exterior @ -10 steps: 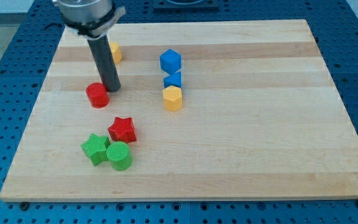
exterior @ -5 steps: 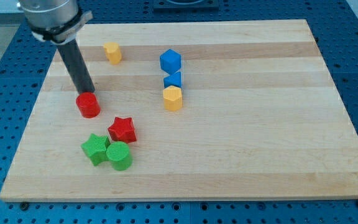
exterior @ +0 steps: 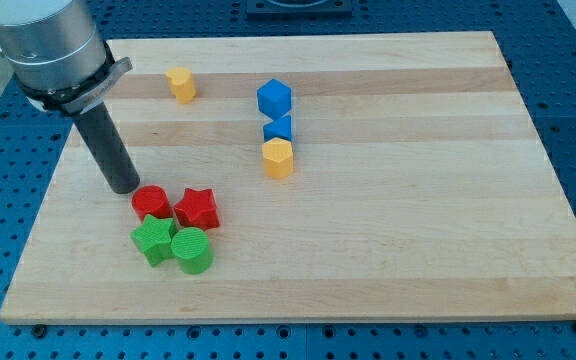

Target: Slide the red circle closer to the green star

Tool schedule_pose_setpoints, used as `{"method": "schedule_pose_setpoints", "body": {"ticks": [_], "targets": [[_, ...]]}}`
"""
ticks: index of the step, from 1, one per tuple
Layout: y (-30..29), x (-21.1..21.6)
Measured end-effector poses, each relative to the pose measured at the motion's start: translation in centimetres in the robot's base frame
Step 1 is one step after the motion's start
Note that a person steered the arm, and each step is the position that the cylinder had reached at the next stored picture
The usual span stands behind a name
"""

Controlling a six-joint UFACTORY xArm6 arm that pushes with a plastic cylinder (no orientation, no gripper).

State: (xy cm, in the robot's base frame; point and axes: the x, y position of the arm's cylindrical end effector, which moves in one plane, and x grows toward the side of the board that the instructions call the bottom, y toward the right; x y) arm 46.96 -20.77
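Note:
The red circle (exterior: 152,203) lies at the board's lower left, touching the red star (exterior: 197,208) on its right and sitting just above the green star (exterior: 152,240), which it seems to touch. A green circle (exterior: 192,250) sits against the green star's right side. My tip (exterior: 125,187) is just up and to the left of the red circle, right beside it. The dark rod rises from the tip toward the view's top left.
A yellow block (exterior: 180,84) lies near the board's top left. A blue cube (exterior: 274,98), a smaller blue block (exterior: 279,128) and a yellow hexagon (exterior: 278,157) form a short column near the middle. The board's left edge (exterior: 46,190) is close to the tip.
The red circle has slid down and slightly right, from apart from the cluster to against the red star and green star. My tip moved left, then down, following behind it.

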Motion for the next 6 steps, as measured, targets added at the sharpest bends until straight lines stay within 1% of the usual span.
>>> {"method": "schedule_pose_setpoints", "body": {"ticks": [1, 3, 6], "targets": [[0.0, 0.6], [-3.5, 0.3], [1.5, 2.7]]}}
